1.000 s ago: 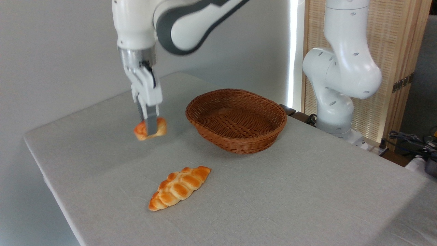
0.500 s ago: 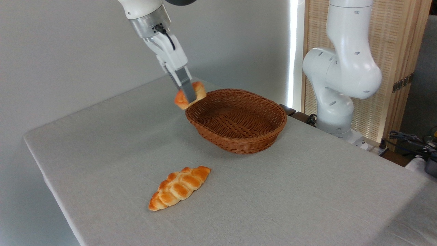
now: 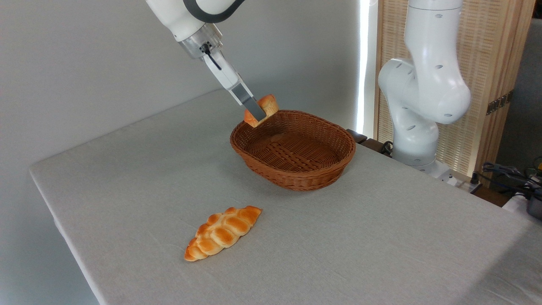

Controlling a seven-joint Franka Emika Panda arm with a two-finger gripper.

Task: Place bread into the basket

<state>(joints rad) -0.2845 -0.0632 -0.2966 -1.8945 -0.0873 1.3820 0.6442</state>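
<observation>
Gripper: I see the gripper (image 3: 259, 115) tilted, coming in from upper left, fingers clamped on the bun (image 3: 263, 111)
Bun: held in the air, over the far left rim of the basket (image 3: 296, 178); orange side down-left, paler side up-right
Basket: brown wicker, oval, sitting on the table (image 3: 360, 237) right of centre; I see nothing inside
Loaf: braided loaf (image 3: 223, 232) lies flat on the cloth near the front, well apart from basket and gripper
Arm: white arm base (image 3: 419, 101) stands behind the basket, at the right table edge
</observation>
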